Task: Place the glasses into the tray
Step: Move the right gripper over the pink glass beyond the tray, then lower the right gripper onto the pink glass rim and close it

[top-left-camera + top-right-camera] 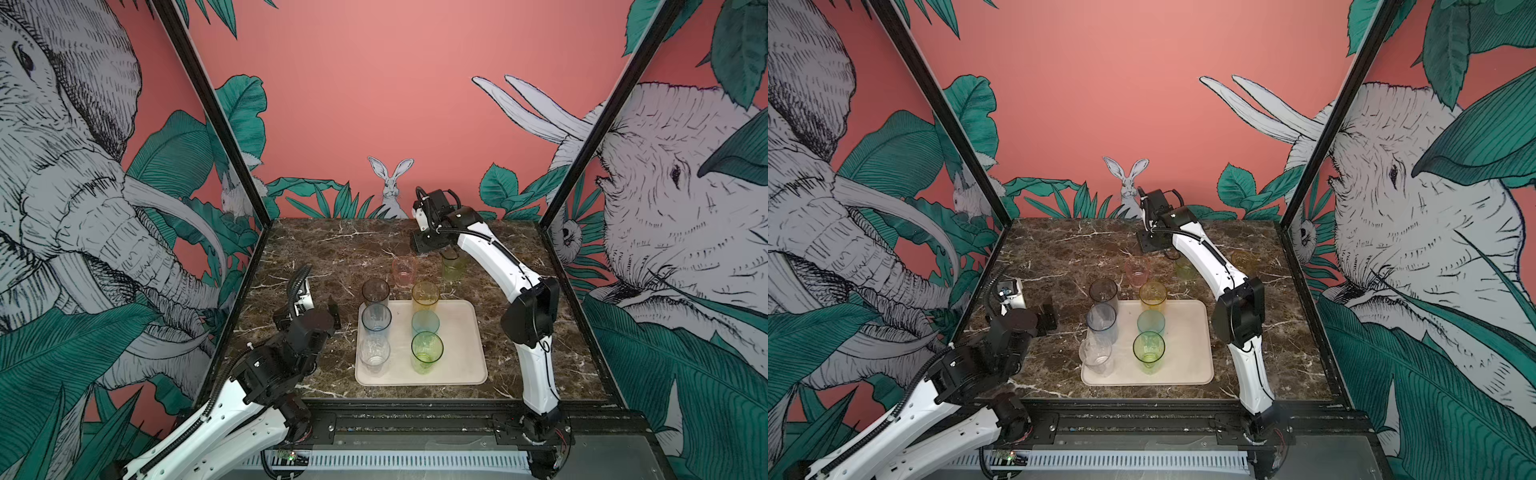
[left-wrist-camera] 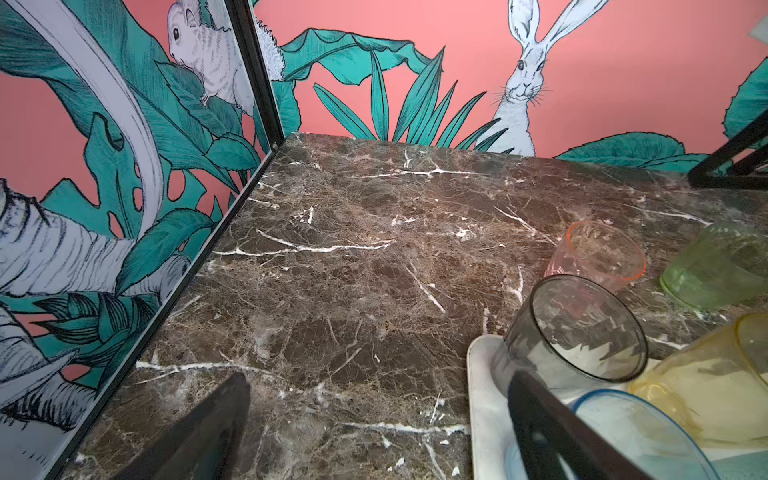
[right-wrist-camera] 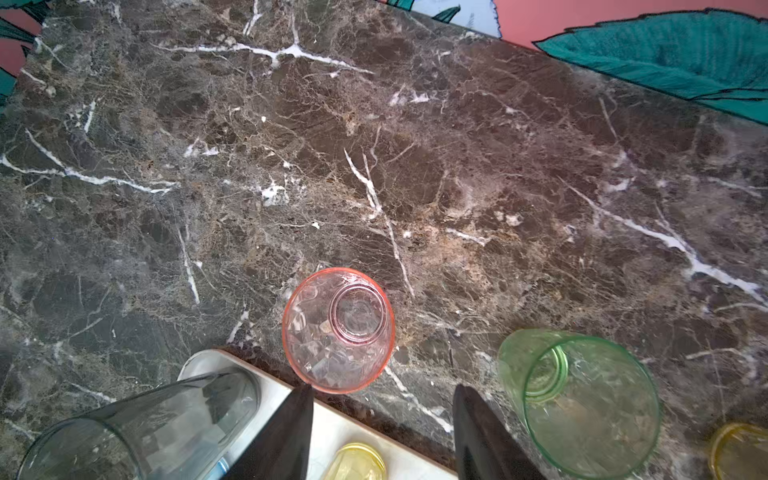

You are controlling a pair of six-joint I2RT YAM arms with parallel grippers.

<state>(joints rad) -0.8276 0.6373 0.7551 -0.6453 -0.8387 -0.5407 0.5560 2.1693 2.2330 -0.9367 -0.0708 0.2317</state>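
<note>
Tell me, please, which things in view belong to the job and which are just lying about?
Job: tray; on it grey glass, blue glass, clear glass, yellow glass, teal glass, green glass; off it pink glass, pale green glass, amber glass.
Just there: marble table; rabbit mural.

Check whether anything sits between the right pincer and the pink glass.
Nothing visible. In the right wrist view the pink glass stands just ahead of the open right pincer, with nothing between them. The short green glass stands off to one side.
</note>
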